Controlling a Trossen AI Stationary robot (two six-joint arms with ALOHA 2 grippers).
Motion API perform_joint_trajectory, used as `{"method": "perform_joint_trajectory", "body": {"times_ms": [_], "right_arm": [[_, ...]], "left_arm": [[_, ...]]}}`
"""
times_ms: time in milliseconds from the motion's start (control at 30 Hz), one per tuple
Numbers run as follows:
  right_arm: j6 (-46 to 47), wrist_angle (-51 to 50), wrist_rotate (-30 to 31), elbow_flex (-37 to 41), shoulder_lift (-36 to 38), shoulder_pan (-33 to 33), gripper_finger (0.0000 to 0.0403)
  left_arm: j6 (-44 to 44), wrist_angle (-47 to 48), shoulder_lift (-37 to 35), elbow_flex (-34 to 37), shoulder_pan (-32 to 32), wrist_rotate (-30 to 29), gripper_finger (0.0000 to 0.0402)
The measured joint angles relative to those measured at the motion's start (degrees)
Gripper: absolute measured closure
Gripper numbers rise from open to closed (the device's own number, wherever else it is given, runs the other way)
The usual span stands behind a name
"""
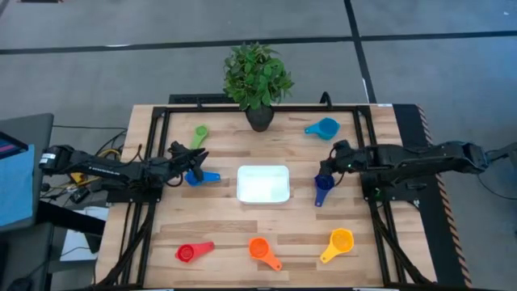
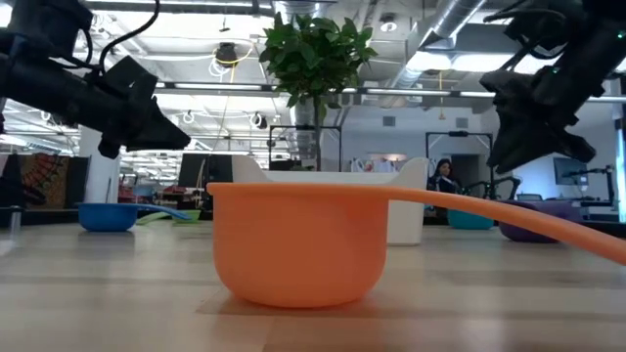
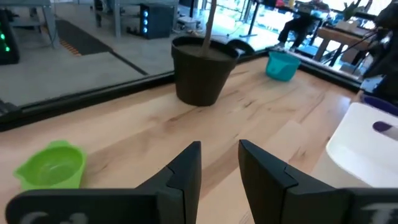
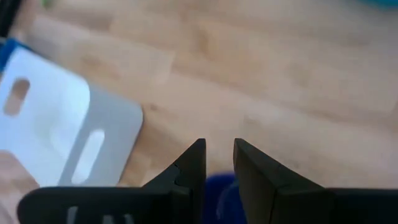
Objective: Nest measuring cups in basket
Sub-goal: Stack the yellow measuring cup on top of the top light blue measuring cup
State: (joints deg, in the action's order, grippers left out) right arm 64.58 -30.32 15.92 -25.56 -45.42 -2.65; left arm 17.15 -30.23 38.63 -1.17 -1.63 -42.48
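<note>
The white basket (image 1: 262,184) sits mid-table. Seven measuring cups lie around it: green (image 1: 199,134), light blue (image 1: 323,128), blue (image 1: 202,177), dark purple-blue (image 1: 322,191), red (image 1: 194,252), orange (image 1: 262,250) and yellow (image 1: 338,245). My left gripper (image 1: 192,158) hovers well above the blue cup, left of the basket. Its fingers are slightly open (image 3: 217,146) and empty. My right gripper (image 1: 327,168) hovers above the dark purple-blue cup (image 4: 221,193), right of the basket, and is narrowly open (image 4: 217,143). In the low view both grippers hang above the table.
A dark plant pot (image 1: 258,118) with a leafy plant stands at the far edge behind the basket. A black frame (image 1: 153,153) borders the table on the left, right and far sides. The orange cup (image 2: 298,244) fills the near foreground of the low view.
</note>
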Motion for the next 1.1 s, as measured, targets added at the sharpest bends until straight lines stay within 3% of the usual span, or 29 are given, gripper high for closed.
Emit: {"method": "perform_joint_trajectory", "body": {"times_ms": [300, 567, 800, 1100], "right_arm": [[5.9, -1.8, 0.5, -7.9, -8.8, 11.4, 0.0294], [17.1, -24.6, 0.6, -18.6, -16.7, 24.0, 0.0294], [22.0, -40.5, 5.5, -21.1, -18.0, 21.2, 0.0294], [5.1, -36.3, 0.2, -19.4, -18.3, 9.9, 0.0275]], "left_arm": [[-0.9, -0.6, 0.0, -0.1, 0.0, 0.0, 0.0306], [-3.6, -1.6, 0.0, -0.1, 0.0, -1.7, 0.0306], [-4.0, -4.2, 0.0, -0.1, 0.5, -2.4, 0.0306], [-5.9, -4.3, 0.0, -0.1, 0.7, -3.2, 0.0306]]}}
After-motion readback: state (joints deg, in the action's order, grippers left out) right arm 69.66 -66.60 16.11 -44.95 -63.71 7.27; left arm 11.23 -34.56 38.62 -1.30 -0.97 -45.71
